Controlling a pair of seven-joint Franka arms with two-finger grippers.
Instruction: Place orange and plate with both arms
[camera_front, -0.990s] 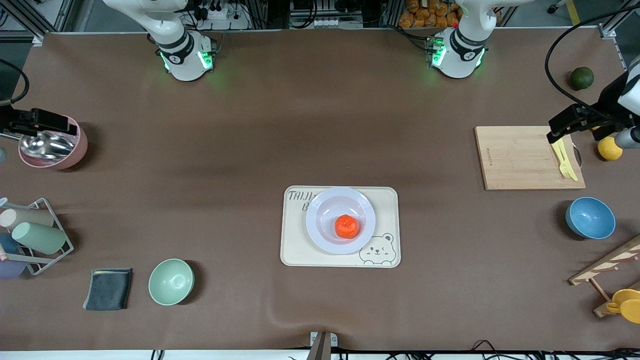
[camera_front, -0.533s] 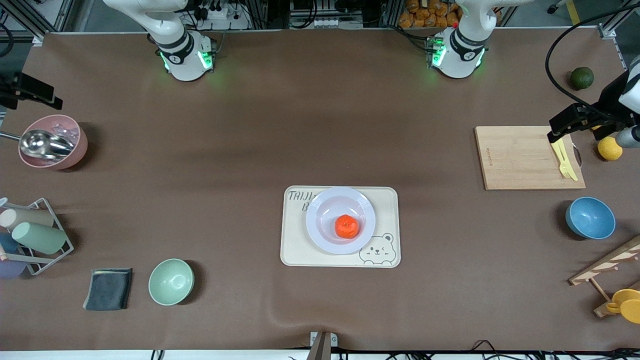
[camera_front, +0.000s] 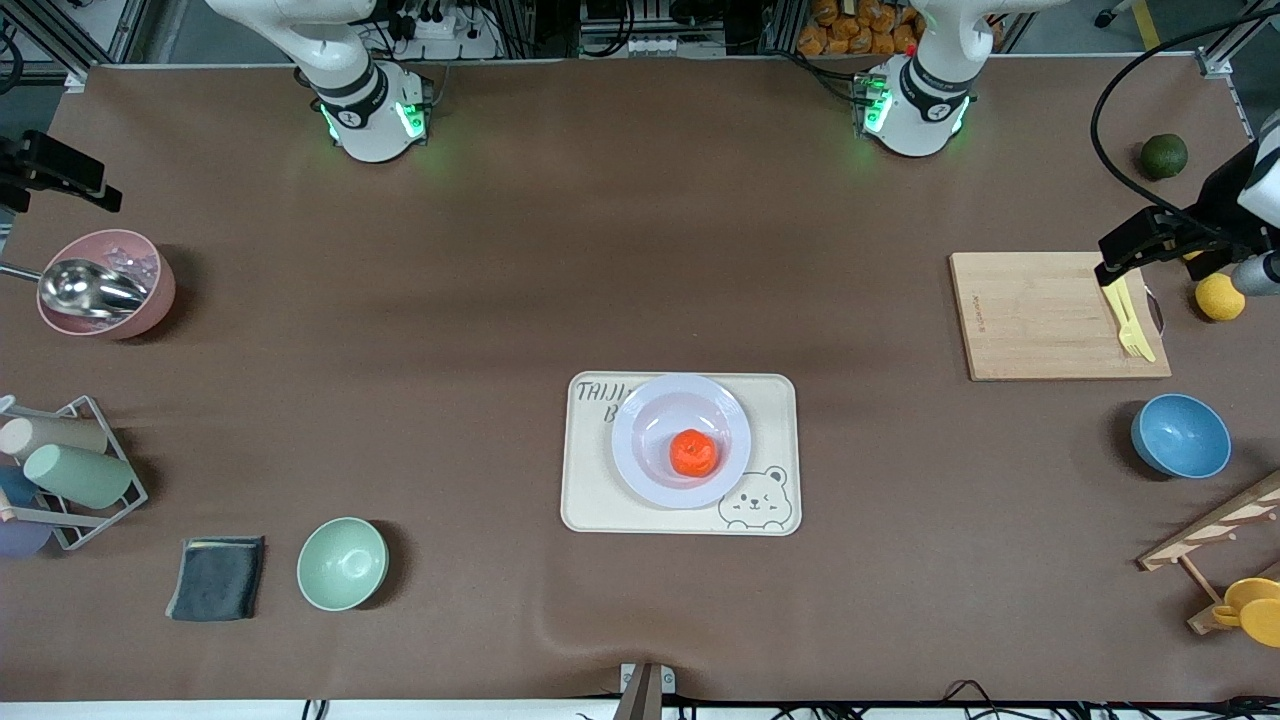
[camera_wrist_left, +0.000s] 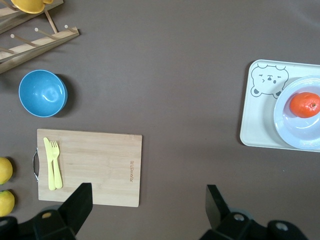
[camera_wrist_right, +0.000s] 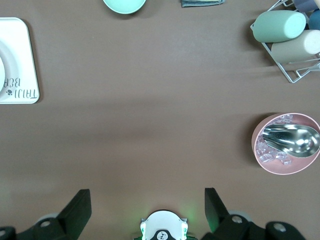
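The orange (camera_front: 694, 452) lies in the lavender-white plate (camera_front: 640, 410), which sits on the cream bear-print tray (camera_front: 600, 505) at the middle of the table. Both show in the left wrist view, the orange (camera_wrist_left: 304, 104) on the plate (camera_wrist_left: 281, 111). My left gripper (camera_front: 1122, 254) is open and empty, up over the cutting board's edge at the left arm's end; its own view shows the jaws wide apart (camera_wrist_left: 148, 194). My right gripper (camera_front: 62, 172) is open and empty (camera_wrist_right: 147, 198), up over the table's right-arm end, off to one side of the pink bowl.
A pink bowl (camera_front: 150, 300) holds a metal scoop and ice. A cup rack (camera_front: 100, 410), grey cloth (camera_front: 215, 578) and green bowl (camera_front: 342, 563) stand at the right arm's end. A cutting board (camera_front: 1040, 315) with yellow cutlery, a blue bowl (camera_front: 1180, 436), lemon (camera_front: 1218, 297) and dark green fruit (camera_front: 1164, 155) are at the left arm's end.
My right gripper has moved off the pink bowl toward the robots' side of the table, uncovering the bowl. The left arm, orange and plate have not moved.
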